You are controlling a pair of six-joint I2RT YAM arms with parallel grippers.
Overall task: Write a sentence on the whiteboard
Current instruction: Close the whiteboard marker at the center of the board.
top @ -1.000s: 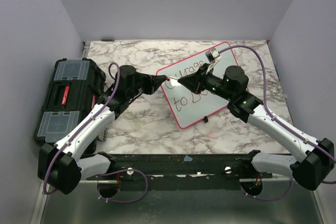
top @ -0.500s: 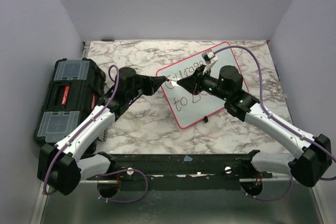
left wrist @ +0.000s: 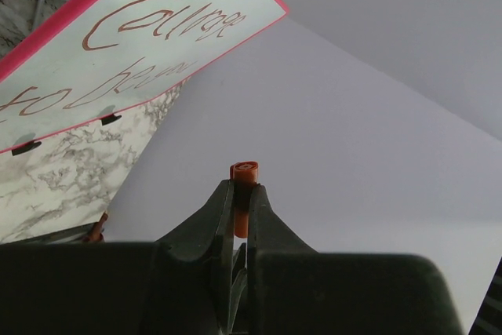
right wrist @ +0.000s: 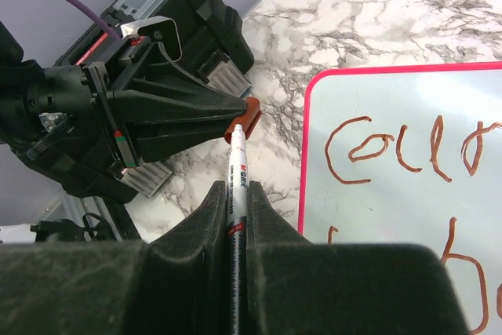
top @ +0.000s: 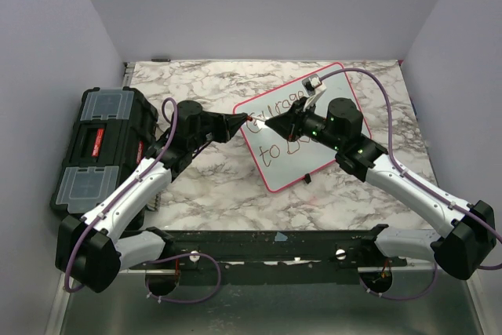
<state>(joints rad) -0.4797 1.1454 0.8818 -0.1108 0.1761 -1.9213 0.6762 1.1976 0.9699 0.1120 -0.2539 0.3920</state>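
The whiteboard point(top: 314, 135) with a pink-red rim lies tilted on the marble table; it also shows in the left wrist view point(left wrist: 118, 52) and the right wrist view point(right wrist: 408, 154). The sentence point(top: 286, 119) reads about "Courage to be" in two brown-red lines. My right gripper point(right wrist: 238, 194) is shut on a white marker point(right wrist: 238, 170), held at the board's left edge. My left gripper point(left wrist: 241, 194) is shut on the marker's orange cap point(left wrist: 243, 182). In the right wrist view the marker tip meets the cap point(right wrist: 246, 119). In the top view the two grippers meet tip to tip point(top: 255, 125).
A black toolbox point(top: 98, 147) with clear lid compartments stands at the table's left edge. Grey walls close the back and sides. Two small black clips point(top: 306, 180) sit at the board's near edge. A purple cable loops over the board's far corner.
The right arm has shifted slightly left, keeping the marker tip at the cap in my left gripper. The left arm has barely moved.
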